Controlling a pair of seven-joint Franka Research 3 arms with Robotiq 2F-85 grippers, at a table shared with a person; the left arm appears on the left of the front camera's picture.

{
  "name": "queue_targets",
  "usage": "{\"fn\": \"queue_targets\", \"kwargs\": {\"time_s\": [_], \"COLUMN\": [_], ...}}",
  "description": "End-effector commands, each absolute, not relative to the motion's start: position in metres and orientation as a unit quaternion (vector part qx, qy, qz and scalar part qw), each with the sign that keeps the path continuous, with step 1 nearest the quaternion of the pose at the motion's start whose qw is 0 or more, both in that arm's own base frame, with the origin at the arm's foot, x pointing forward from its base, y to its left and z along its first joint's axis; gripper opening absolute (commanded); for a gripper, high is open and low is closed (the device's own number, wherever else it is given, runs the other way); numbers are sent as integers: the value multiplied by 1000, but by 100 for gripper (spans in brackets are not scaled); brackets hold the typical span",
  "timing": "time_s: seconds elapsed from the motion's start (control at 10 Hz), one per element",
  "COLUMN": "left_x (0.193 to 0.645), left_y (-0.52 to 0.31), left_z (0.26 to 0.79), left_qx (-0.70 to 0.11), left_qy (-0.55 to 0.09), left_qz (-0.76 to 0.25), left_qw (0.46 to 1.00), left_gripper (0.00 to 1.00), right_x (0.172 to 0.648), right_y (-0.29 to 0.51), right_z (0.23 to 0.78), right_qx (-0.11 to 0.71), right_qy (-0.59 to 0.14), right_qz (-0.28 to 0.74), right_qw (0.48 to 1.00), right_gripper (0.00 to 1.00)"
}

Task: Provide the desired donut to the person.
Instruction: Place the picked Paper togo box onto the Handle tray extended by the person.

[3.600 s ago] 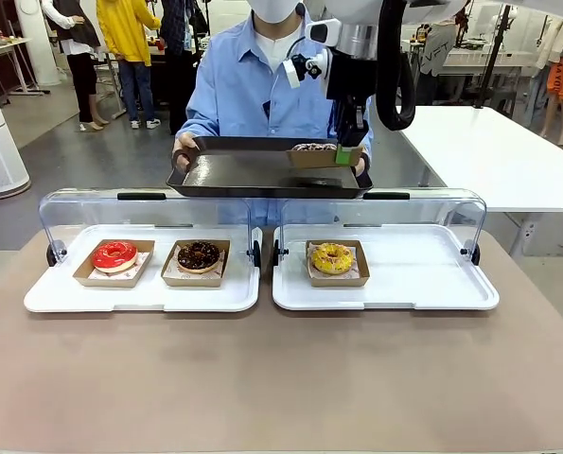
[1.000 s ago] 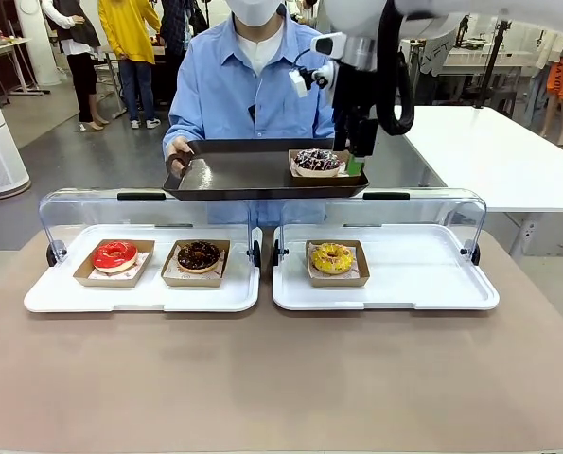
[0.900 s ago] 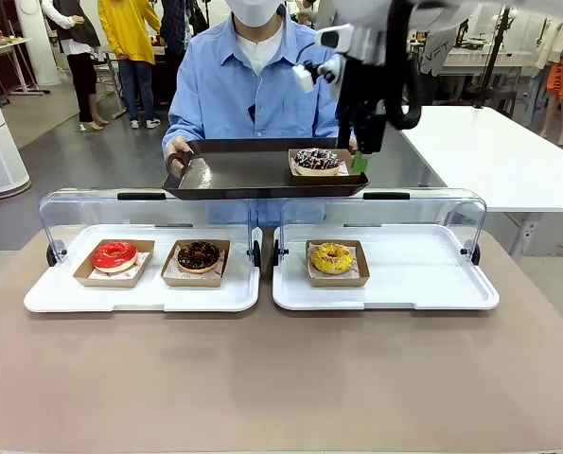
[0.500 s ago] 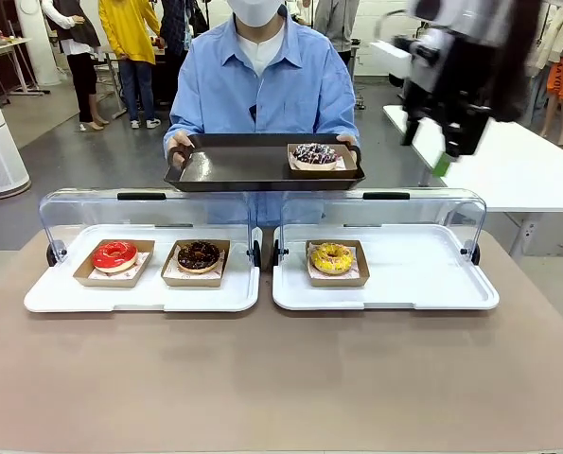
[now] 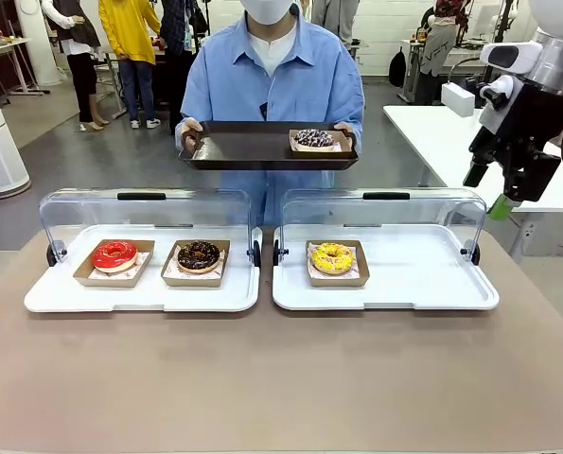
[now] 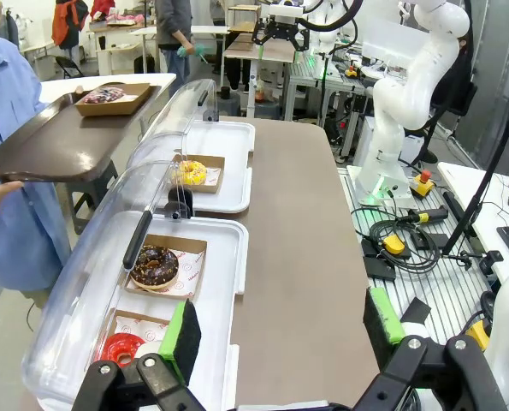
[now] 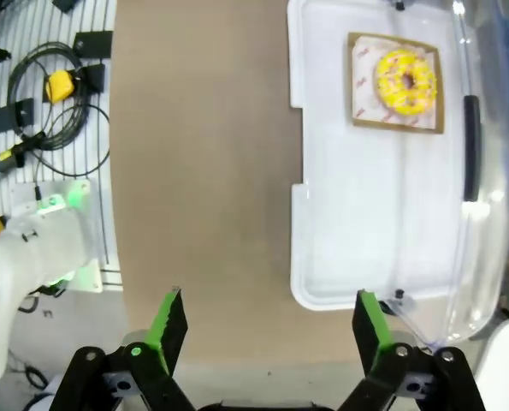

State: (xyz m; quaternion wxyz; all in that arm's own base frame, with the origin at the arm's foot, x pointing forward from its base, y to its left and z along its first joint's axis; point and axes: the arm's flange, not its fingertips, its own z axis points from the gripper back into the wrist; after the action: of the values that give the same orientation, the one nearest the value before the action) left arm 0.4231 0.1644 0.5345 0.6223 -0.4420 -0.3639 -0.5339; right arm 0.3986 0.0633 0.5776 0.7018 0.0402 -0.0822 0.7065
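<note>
The person (image 5: 273,76) in a light blue shirt holds a dark tray (image 5: 253,151) with both hands. On its right part sits a dark sprinkled donut (image 5: 314,139) in a cardboard box, also visible as the donut (image 6: 105,94) on the dark tray (image 6: 49,145) in the left wrist view. My right gripper (image 5: 486,192) hangs open and empty at the far right, away from the tray, above the right case's end. In its own view the right gripper (image 7: 269,330) looks down on the table. My left gripper (image 6: 281,330) is open with nothing between its fingers.
Two white trays with raised clear lids stand on the brown table. The left tray (image 5: 139,295) holds a red donut (image 5: 114,254) and a chocolate donut (image 5: 199,254). The right tray (image 5: 423,274) holds a yellow donut (image 5: 331,257). A white table (image 5: 470,142) stands behind right.
My right gripper let go of the donut box on the person's tray and swung away to the right. The person lifted the tray and drew it closer to the chest.
</note>
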Motion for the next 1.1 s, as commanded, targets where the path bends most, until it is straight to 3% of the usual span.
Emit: {"fn": "queue_targets", "kwargs": {"time_s": [0.0, 0.8, 0.9, 1.0], "left_x": [421, 421, 421, 421], "left_y": [165, 165, 165, 165], "left_z": [536, 536, 536, 536], "left_qx": [-443, -443, -443, -443], "left_qy": [-364, -364, -364, -364], "left_qz": [-535, -535, -535, -535], "left_qw": [620, 620, 620, 620], "left_gripper": [100, 100, 100, 100], "right_x": [398, 398, 416, 437], "right_y": [67, 70, 44, 20], "right_z": [580, 579, 579, 573], "right_qx": [38, 41, 137, 216], "right_qy": [-82, -83, -89, -139], "right_qz": [719, 713, 693, 674], "right_qw": [689, 695, 702, 693], "right_gripper": [100, 100, 100, 100]}}
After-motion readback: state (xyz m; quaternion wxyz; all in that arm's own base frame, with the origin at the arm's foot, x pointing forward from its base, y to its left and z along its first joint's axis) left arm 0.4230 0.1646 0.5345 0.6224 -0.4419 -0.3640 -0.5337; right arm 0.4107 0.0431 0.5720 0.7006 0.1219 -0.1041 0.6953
